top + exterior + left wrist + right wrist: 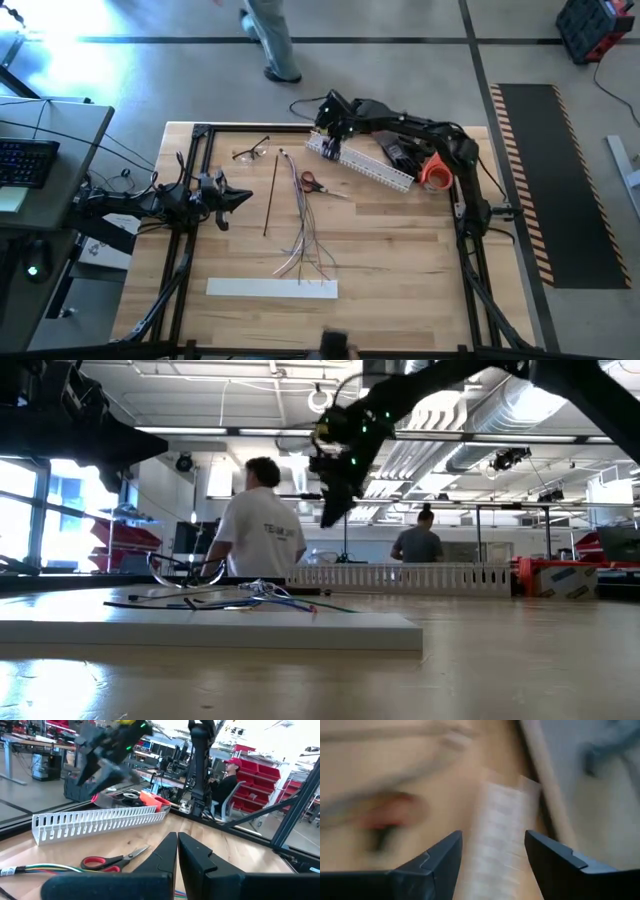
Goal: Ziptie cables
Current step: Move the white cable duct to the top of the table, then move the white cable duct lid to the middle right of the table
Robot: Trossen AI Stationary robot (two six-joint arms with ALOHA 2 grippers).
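Note:
The cables lie loose on the wooden table's middle, fanned toward the near edge; their ends also show in the left wrist view. The ziptie, a thin black strip, lies flat just left of them. My right gripper hangs open over the left end of the white slotted duct, clear above it in the low view. Its fingers stand on either side of the duct end below. My left gripper waits shut at the table's left, empty.
Red-handled scissors lie between the duct and the cables. Glasses sit at the far left, and a flat white cover strip near the front edge. An orange object stands by the right arm. A person walks beyond the far edge.

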